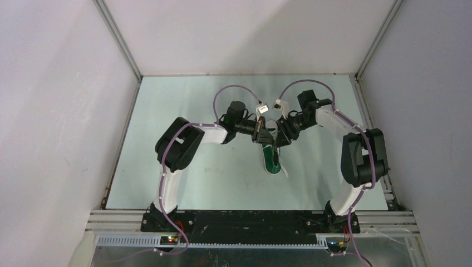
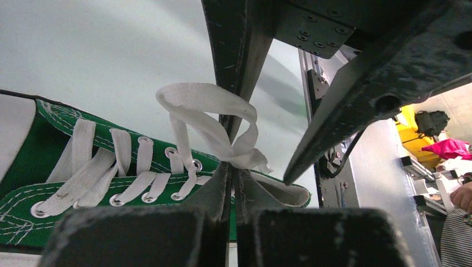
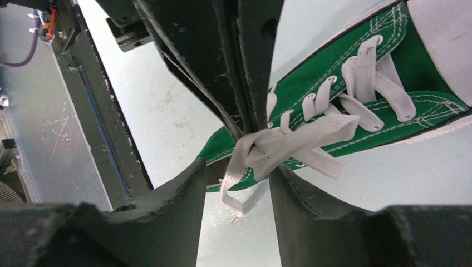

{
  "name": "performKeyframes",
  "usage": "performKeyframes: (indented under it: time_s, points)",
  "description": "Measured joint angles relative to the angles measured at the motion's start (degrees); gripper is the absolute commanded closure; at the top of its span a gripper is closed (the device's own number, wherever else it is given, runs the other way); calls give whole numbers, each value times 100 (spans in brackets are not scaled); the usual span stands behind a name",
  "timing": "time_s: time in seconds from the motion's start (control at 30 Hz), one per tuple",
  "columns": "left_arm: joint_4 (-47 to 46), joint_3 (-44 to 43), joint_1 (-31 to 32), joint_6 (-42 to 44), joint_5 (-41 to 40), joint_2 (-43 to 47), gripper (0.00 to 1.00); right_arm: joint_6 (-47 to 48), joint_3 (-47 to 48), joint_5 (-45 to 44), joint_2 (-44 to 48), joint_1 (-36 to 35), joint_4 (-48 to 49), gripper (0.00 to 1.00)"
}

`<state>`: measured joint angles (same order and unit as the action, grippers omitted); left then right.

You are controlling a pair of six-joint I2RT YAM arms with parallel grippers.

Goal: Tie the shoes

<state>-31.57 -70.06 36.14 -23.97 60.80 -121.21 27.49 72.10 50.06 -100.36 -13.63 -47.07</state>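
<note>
The shoe [image 1: 272,159] lies near the middle of the desk [image 1: 183,172], a little toward the near edge. Its toe points at the far edge and its laced middle sits under both my hands. Its lace [image 2: 207,105] runs through every eyelet I can see. Above the top pair it rises in one flat loop with a crossing at its foot.

My left hand [image 2: 232,177] is closed tight on that crossing, pinching the lace just above the shoe's opening. My right hand [image 3: 239,169] stands partly open and grips nothing. The bunched lace and a loose end hang in its gap; whether they brush it I can't tell.

I judge the bow half-formed and not yet snug. To do this well, I hold the left pinch firm so the loop doesn't collapse. I move the right hand onto the free strand alone, not the whole bunch, and close on that single layer. Then I draw the two hands apart sideways, low and level, so the shoe isn't lifted or dragged. Catching both strands at once would likely pull the loop straight out.
</note>
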Motion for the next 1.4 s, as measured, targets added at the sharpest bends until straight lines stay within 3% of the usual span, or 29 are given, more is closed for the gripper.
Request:
performKeyframes:
  time_s: [0.1,0.2,0.27,0.8,1.17,1.4]
  points:
    - [-2,0,-9,-2,-2,0,99,-4,-39,-105,0,0,15,66]
    - [-4,0,-17,-4,-9,0,99,79,-39,-140,0,-9,4,92]
    - [-2,0,-17,-4,-9,0,99,133,-39,-138,0,-20,-52,100]
    - [-46,15,-17,-11,-20,-107,99,442,-339,72,136,-579,-494,99]
    - [-717,131,-20,-501,-15,-122,98,774,-341,-210,144,-116,-651,98]
    - [-1058,186,-28,-778,-11,-203,98,990,-343,-339,68,-197,-833,88]
